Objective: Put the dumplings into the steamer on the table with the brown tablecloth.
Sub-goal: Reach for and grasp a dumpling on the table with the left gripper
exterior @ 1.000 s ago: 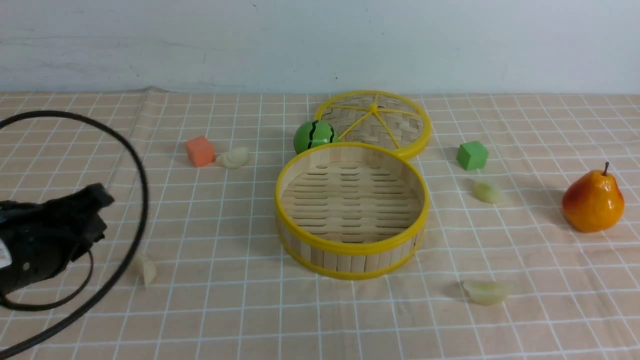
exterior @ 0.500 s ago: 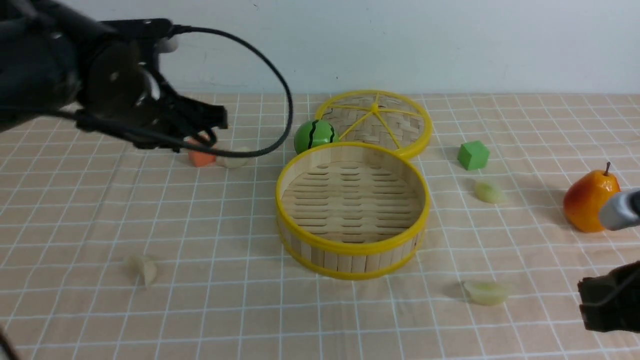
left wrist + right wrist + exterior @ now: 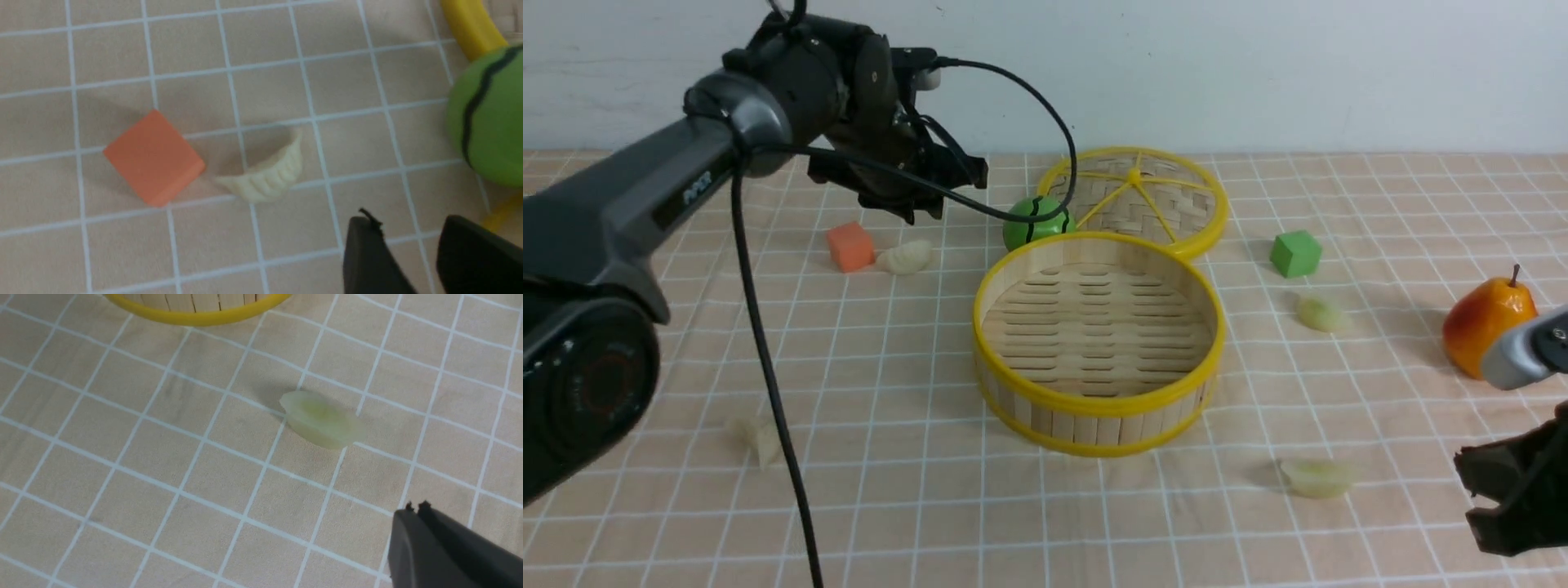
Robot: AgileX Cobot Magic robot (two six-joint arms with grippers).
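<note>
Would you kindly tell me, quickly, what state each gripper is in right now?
Left gripper: open, holding nothing, near the cream dumpling.
Right gripper: shut, holding nothing.

Tablecloth (image 3: 890, 367): tan-peach, thin white grid. Steamer (image 3: 1094, 404): pale bamboo slats, yellow rims. Just ahead of black left gripper (image 3: 408, 226): orange cube (image 3: 153, 157), cream ribbed dumpling (image 3: 269, 179); green ball (image 3: 490, 122) with black wavy stripes beside it. Ahead of black right gripper (image 3: 416, 508): pale translucent green dumpling (image 3: 322, 418).
</note>
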